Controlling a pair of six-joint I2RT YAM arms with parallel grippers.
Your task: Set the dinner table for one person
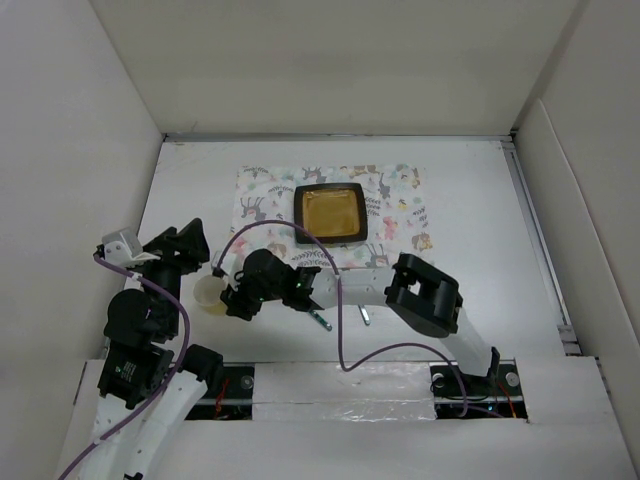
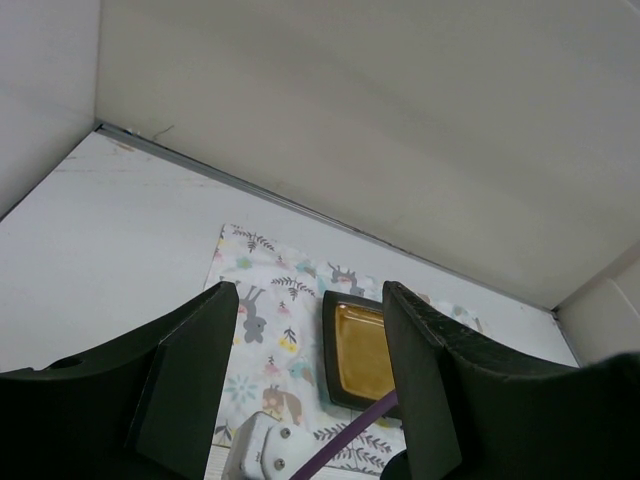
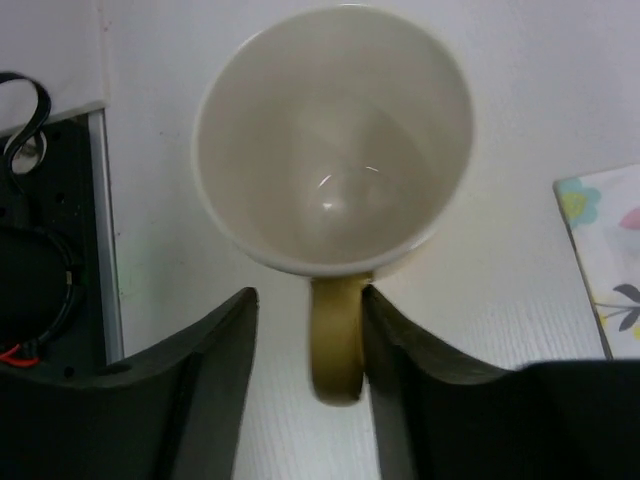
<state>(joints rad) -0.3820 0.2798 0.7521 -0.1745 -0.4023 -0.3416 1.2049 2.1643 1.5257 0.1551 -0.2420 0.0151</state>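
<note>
A cream mug (image 1: 208, 295) with a yellow-tan handle (image 3: 337, 340) stands upright and empty on the white dinner table (image 1: 190, 180), near the left front. My right gripper (image 3: 308, 300) straddles the handle. The right finger touches it, a gap shows beside the left finger, and the jaws read as open. My left gripper (image 2: 310, 290) hangs open and empty above the table's left side, looking toward the placemat (image 2: 260, 300). A dark square plate (image 1: 330, 214) with an amber centre lies on the placemat (image 1: 265, 195).
Two thin utensils (image 1: 322, 321) (image 1: 365, 316) lie on the table by the right arm's forearm. White walls enclose the table at the back and sides. A purple cable (image 1: 340, 340) loops over the right arm. The arm bases' black rail (image 3: 50, 260) sits in front of the mug.
</note>
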